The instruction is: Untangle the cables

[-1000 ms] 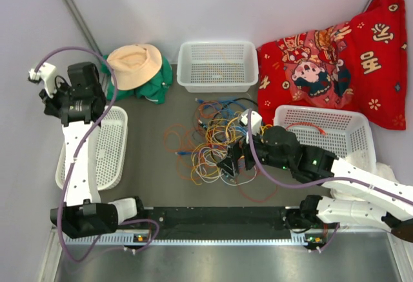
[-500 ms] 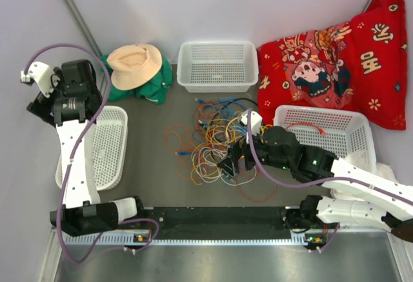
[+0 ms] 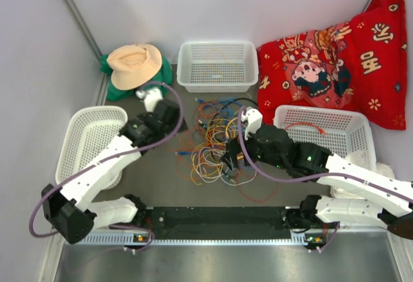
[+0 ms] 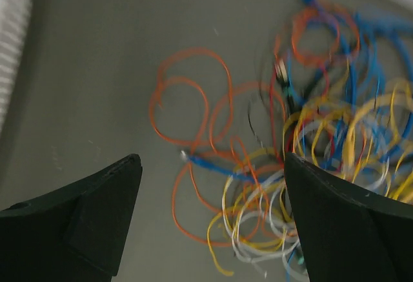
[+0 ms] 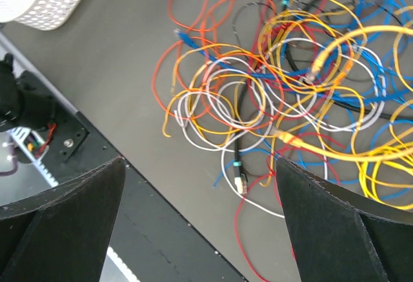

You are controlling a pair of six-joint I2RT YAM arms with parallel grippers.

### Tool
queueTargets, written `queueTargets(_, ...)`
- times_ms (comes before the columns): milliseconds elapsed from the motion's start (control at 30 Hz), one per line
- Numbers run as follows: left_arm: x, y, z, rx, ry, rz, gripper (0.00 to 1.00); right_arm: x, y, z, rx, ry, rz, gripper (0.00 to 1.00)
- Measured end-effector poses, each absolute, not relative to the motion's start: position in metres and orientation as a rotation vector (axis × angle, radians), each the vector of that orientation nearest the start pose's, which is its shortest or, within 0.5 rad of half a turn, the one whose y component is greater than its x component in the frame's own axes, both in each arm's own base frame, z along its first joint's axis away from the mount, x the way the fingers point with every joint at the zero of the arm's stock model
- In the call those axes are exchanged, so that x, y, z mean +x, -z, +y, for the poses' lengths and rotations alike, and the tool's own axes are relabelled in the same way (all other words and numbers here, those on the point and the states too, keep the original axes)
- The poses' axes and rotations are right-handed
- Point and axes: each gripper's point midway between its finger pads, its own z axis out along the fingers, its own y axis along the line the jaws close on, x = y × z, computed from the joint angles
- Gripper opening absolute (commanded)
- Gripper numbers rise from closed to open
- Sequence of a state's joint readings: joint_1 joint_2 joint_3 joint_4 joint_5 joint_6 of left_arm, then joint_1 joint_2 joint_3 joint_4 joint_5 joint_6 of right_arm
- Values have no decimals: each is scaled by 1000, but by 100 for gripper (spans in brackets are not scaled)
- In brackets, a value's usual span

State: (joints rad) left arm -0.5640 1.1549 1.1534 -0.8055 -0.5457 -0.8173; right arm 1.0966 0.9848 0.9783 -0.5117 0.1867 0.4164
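Multicoloured cables tangled; left end effector spread wide, empty; right end effector likewise.

The cables lay tangled on the table, left gripper at their left edge, right gripper over their near side.

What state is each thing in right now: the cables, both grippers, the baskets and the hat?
cables: tangled together in one pile.
left gripper: open, holding nothing, above the pile's orange loops.
right gripper: open, holding nothing, above the pile.
right basket: upright, one red cable inside.
back basket: upright, contents unclear.
left basket: upright, partly under the left arm.
hat: crown up, on green cloth.
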Motion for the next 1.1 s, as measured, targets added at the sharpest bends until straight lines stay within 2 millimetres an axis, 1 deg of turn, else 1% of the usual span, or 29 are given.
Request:
queueTargets(33, 280, -204, -126, -451, 115, 2230, 96, 160, -233, 273, -601, -700, 2083, 99)
queueTargets(67, 269, -192, -144, -374, 145, 2271, 98, 161, -232, 271, -594, -686, 2087, 99)
queueTargets(100, 257, -185, -164, -286, 182, 2302, 99, 162, -231, 269, -584, -672, 2094, 99)
queueTargets(167, 238, -180, -202, -133, 258, 2320, 99, 163, -228, 266, -567, -654, 2106, 98)
queueTargets(233, 222, -176, -235, -17, 331, 2327, 99, 164, -227, 264, -552, -645, 2115, 99)
queueTargets(267, 214, -170, -249, 37, 357, 2344, 99, 164, -226, 263, -544, -643, 2120, 99)
queueTargets(300, 210, -164, -257, 66, 368, 2359, 99, 164, -226, 262, -539, -640, 2125, 99)
queueTargets(333, 208, -154, -265, 89, 375, 2378, 99, 164, -224, 262, -530, -636, 2133, 99)
queueTargets(400, 204, -130, -268, 113, 357, 2421, 96, 164, -222, 262, -519, -631, 2144, 99)
queueTargets(433, 201, -115, -267, 123, 339, 2449, 90, 164, -221, 261, -514, -630, 2151, 99)
queueTargets(467, 198, -100, -264, 125, 318, 2474, 87, 164, -220, 261, -509, -627, 2158, 99)
queueTargets(500, 193, -83, -258, 124, 283, 2504, 83, 163, -218, 260, -505, -623, 2166, 99)
queueTargets(600, 185, -57, -245, 115, 223, 2551, 60, 163, -216, 257, -497, -611, 2179, 98)
queueTargets(633, 184, -53, -243, 107, 215, 2559, 42, 163, -215, 256, -496, -605, 2183, 98)
queueTargets(667, 183, -50, -242, 100, 211, 2562, 32, 162, -214, 255, -495, -600, 2186, 98)
queueTargets(700, 183, -49, -243, 91, 216, 2562, 21, 162, -214, 253, -494, -595, 2190, 98)
queueTargets(733, 184, -49, -245, 85, 224, 2558, 0, 162, -213, 252, -491, -592, 2192, 98)
queueTargets(867, 189, -53, -250, 71, 249, 2532, 0, 161, -212, 249, -488, -581, 2200, 98)
queueTargets(933, 192, -62, -250, 69, 268, 2505, 0, 161, -212, 247, -487, -576, 2201, 98)
queueTargets(967, 193, -73, -250, 71, 290, 2480, 0, 161, -213, 245, -485, -573, 2201, 98)
queueTargets(1033, 199, -106, -254, 67, 365, 2402, 0, 161, -215, 242, -477, -569, 2194, 98)
queueTargets(1067, 204, -131, -256, 58, 420, 2341, 0, 161, -217, 240, -471, -567, 2189, 98)
queueTargets(1100, 208, -160, -259, 46, 486, 2270, 0, 161, -220, 238, -463, -568, 2179, 98)
